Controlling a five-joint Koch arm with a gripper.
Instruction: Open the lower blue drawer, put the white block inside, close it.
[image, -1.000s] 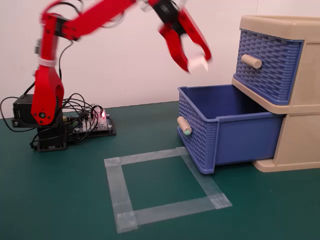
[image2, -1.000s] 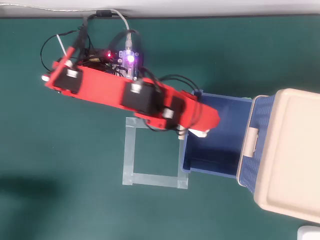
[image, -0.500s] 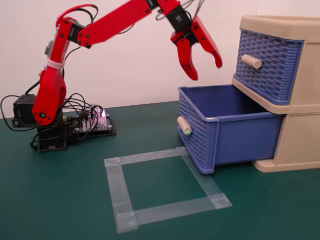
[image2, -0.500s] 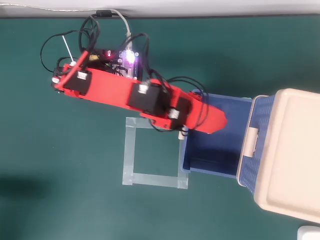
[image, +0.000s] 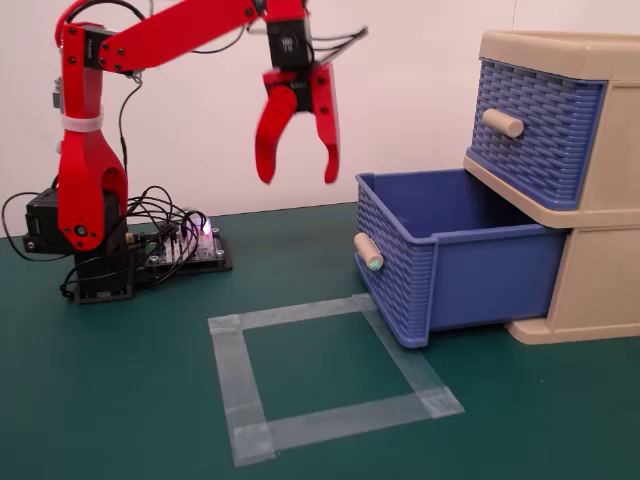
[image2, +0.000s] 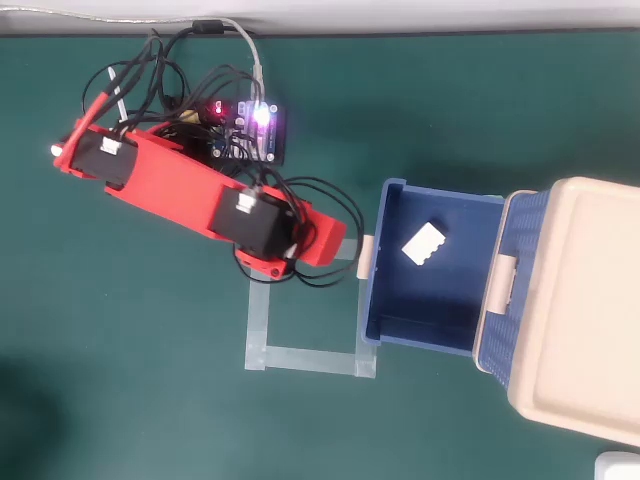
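The lower blue drawer (image: 450, 255) (image2: 395, 320) stands pulled out of the beige cabinet (image: 600, 290) (image2: 580, 310), its green-tipped handle (image: 368, 251) (image2: 366, 258) facing the taped square. The white block (image2: 424, 243) lies on the drawer's floor in the overhead view; the drawer's walls hide it in the fixed view. My red gripper (image: 297, 180) hangs open and empty in the air, left of the drawer and above the mat. From overhead the arm (image2: 200, 200) covers the gripper's tips.
The upper blue drawer (image: 535, 125) is shut. A square of clear tape (image: 330, 375) (image2: 305, 310) marks the green mat in front of the drawer. The arm's base (image: 95, 255) with wires and a lit board (image: 195, 240) (image2: 250, 125) sits at the left.
The gripper held the white block over the drawer, then opened and let it fall inside. Since then it has swung left, away from the drawer, empty.
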